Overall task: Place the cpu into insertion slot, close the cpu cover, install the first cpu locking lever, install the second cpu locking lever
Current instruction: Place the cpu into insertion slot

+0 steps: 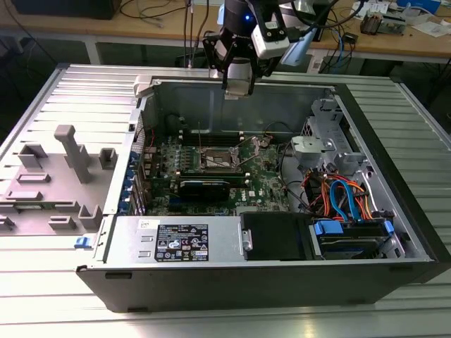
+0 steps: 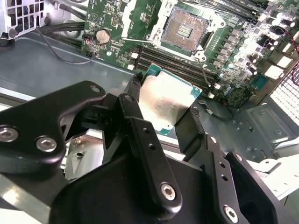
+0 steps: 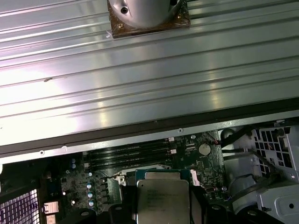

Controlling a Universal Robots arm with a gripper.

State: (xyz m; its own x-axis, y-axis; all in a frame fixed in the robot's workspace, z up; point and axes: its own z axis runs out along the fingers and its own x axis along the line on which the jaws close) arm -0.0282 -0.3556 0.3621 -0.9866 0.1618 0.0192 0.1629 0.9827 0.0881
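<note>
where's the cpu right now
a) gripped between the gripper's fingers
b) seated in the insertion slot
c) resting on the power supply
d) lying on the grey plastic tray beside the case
a: in the second wrist view the cpu is clamped between the two black fingers of the gripper, and the insertion slot on the board beyond it is open with no chip in it.

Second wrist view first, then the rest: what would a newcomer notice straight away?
The silver-topped cpu is clamped in the black pincer, with the green motherboard behind it. On that board the insertion slot lies bare, its dark centre exposed. In the exterior view, the opened computer case lies on a ribbed metal table.
</note>
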